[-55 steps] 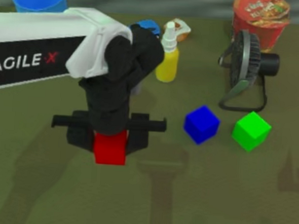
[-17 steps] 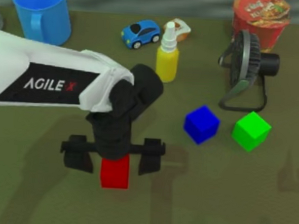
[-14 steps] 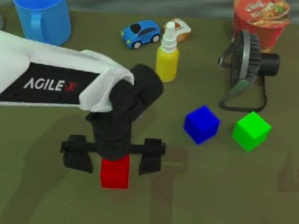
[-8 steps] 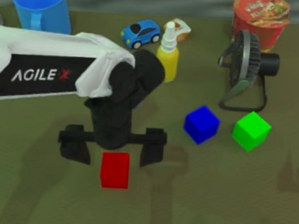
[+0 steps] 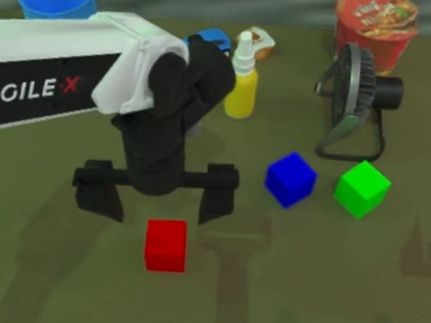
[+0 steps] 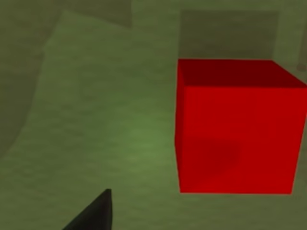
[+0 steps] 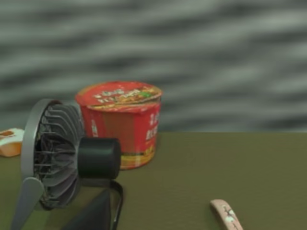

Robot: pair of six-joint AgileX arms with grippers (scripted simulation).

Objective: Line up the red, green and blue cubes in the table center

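Released moments ago, the red cube (image 5: 166, 245) now sits alone on the olive counter (image 5: 303, 284), and your left claw (image 5: 156, 194) has lifted off it, fingers spread wide to either side and clear of the block. In the left wrist view the cube (image 6: 235, 127) stands flat and square, one dark fingertip (image 6: 93, 213) showing apart from it. You have it set left of center, seemingly to start the row. The blue cube (image 5: 290, 179) and green cube (image 5: 362, 188) wait near each other on the right, in front of the desk fan (image 5: 355, 97), not yet aligned with the red one. Your right arm is out of the top view; its claw's state cannot be told.
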